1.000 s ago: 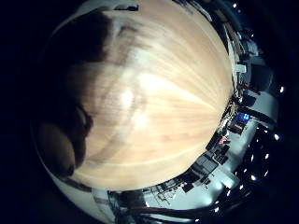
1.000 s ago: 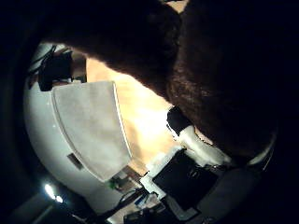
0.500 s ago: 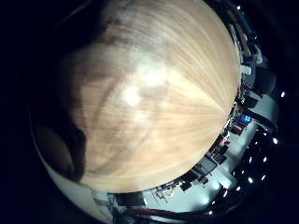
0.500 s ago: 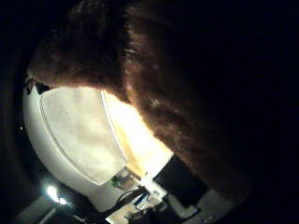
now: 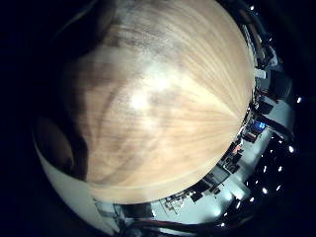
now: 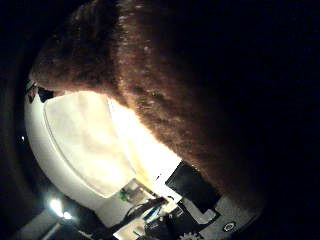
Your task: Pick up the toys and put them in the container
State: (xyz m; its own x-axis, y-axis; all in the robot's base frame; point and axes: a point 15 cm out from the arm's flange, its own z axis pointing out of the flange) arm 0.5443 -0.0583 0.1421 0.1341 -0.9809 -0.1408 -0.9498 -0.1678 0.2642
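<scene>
A brown furry plush toy (image 6: 165, 100) is very close to the palm, above the light wooden table (image 5: 168, 98). A white flat container (image 6: 85, 140) lies beside it. Whether the robot hand (image 6: 200, 220) grips the toy, I cannot tell.

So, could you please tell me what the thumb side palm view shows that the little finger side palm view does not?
Only the thumb side view shows a brown furry toy filling much of the frame, so close to the palm, and a pale container beside it. Only the little finger side view shows the broad wooden tabletop and the dim room past its edge. Both share a strip of that tabletop.
</scene>
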